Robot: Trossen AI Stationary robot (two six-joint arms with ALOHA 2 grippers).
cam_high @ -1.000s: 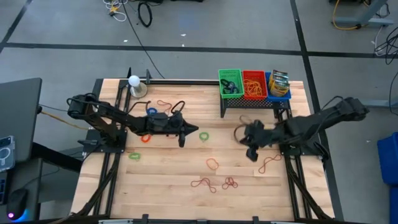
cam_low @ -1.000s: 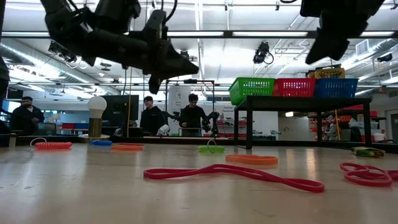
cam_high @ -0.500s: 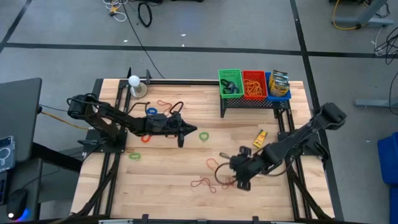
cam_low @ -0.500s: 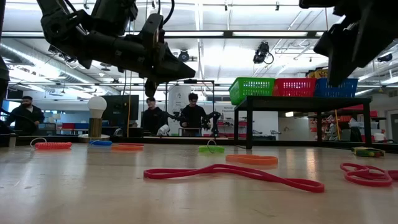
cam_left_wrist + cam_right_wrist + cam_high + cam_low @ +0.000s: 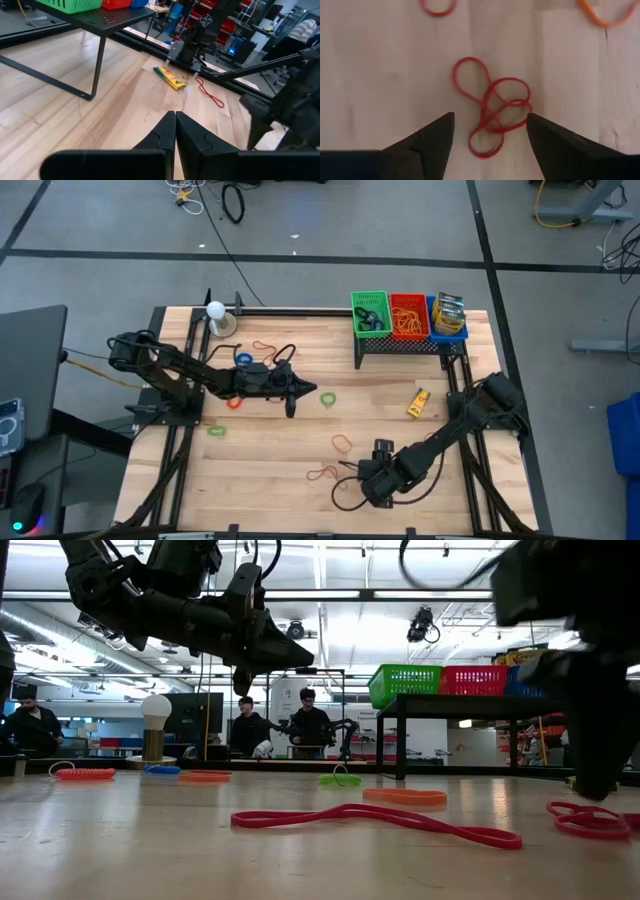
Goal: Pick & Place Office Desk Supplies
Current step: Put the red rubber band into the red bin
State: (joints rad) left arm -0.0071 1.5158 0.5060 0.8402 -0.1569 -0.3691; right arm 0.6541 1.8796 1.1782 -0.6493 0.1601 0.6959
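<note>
A tangle of red rubber bands [image 5: 492,107] lies flat on the wooden table near its near edge. My right gripper [image 5: 490,132] hangs over it, open and pointing down, one finger on either side of the tangle and touching nothing. From above, the gripper [image 5: 372,483] hides the tangle. Another red band [image 5: 322,474] and an orange one [image 5: 342,443] lie close by. The yellow crayon box [image 5: 418,402] lies in front of the rack. My left gripper [image 5: 318,390] hovers shut above the table's middle, beside a green ring [image 5: 328,398].
A black rack [image 5: 400,345] at the far right carries green [image 5: 370,315], red [image 5: 408,315] and blue [image 5: 447,317] baskets. More bands lie at the left: blue [image 5: 243,358], orange [image 5: 235,402], green [image 5: 217,430]. A white ball on its base [image 5: 216,310] stands far left.
My right gripper has swung from beside the rack toward the table's near edge and leftward, sinking and tipping downward until it hangs over the red tangle. Its arm no longer covers the crayon box.
</note>
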